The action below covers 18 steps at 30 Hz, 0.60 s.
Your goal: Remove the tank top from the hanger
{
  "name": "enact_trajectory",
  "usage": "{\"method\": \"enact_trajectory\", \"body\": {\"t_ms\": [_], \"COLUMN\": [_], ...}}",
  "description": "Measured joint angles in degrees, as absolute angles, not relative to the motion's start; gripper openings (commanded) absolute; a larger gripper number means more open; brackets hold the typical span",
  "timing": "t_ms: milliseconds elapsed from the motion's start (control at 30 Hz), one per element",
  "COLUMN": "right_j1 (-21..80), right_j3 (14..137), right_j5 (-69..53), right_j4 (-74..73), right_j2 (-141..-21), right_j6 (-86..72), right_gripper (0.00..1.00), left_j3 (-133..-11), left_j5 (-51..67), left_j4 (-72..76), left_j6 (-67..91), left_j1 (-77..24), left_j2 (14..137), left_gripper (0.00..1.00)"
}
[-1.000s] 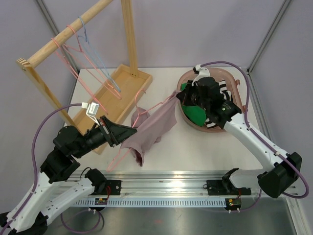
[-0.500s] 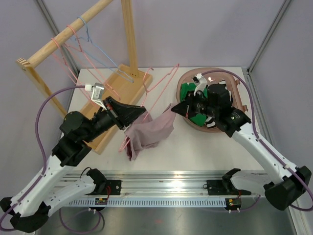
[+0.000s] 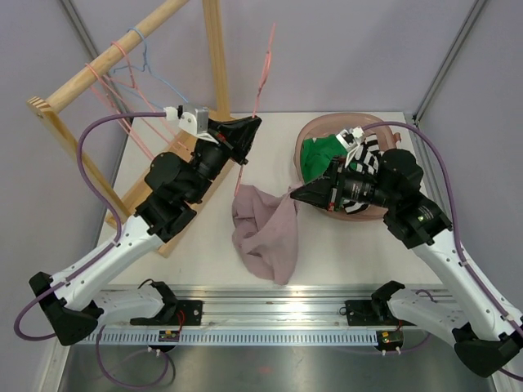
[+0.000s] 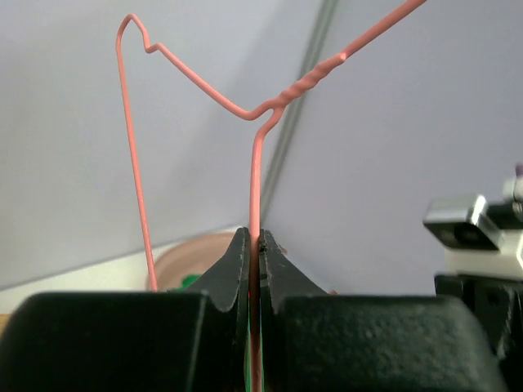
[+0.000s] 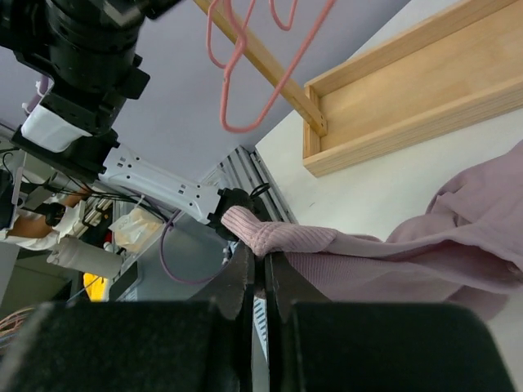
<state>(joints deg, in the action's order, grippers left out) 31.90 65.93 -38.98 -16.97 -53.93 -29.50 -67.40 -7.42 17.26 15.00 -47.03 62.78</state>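
The pink wire hanger (image 3: 263,69) stands nearly upright, its hook high against the back wall. My left gripper (image 3: 253,124) is shut on its wire; the left wrist view shows the wire (image 4: 255,180) pinched between the jaws (image 4: 255,242). The mauve ribbed tank top (image 3: 265,233) hangs below the hanger in a bunch down to the table. The wire's lower end reaches its upper edge; I cannot tell if it is still threaded. My right gripper (image 3: 295,193) is shut on a folded edge of the top (image 5: 392,245), seen in the right wrist view (image 5: 262,255).
A wooden rack (image 3: 90,77) with several pink and blue hangers stands at the back left, on a wooden tray base (image 5: 409,90). A pink basin (image 3: 315,126) with green and striped clothes sits at the back right, under the right arm.
My left gripper has lifted the hanger up and back until it stands upright. The tank top has moved nearer. My right gripper has moved nearer, still holding the top.
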Motion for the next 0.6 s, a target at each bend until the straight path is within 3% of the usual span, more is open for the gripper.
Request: {"method": "enact_trajectory", "body": {"t_ms": [233,333,367,433,467,500,600], "right_j1": [35.14,38.02,39.24,41.85,42.96,44.03,45.89], "right_j3": [63.55,61.54,60.9,59.7,59.27,59.02,58.83], "right_j5": [-36.58,-31.97,-30.09,-26.44,-24.82,-23.2,-18.74], "right_j4": [-16.53,-16.49,-16.47,-16.64,-16.82,-17.23,-18.85], "right_j2": [-56.18,-58.98,-60.29,-63.0,-64.31,-65.39,-66.67], "right_j6": [-29.93,-30.11,-30.24,-30.85,-30.87,-31.18,-30.7], "right_gripper": [0.01,0.18,0.39,0.6,0.9,0.99,1.0], "left_j3": [-69.8,-69.8,-69.91,-70.63,-71.4,-72.03,-75.66], "left_j5": [-17.96,-24.99,-27.42,-32.05,-34.79,-36.47,-41.89], "left_j4": [20.05,20.16,20.16,20.12,19.86,19.55,17.08], "left_j6": [12.47,12.1,11.94,11.77,11.77,11.79,12.03], "left_j1": [-49.63,-52.27,-53.06,-54.13,-54.54,-54.72,-54.87], "left_j2": [63.48,63.61,63.81,64.66,65.43,65.98,68.58], "left_gripper": [0.0,0.0,0.0,0.0,0.0,0.0,0.0]}}
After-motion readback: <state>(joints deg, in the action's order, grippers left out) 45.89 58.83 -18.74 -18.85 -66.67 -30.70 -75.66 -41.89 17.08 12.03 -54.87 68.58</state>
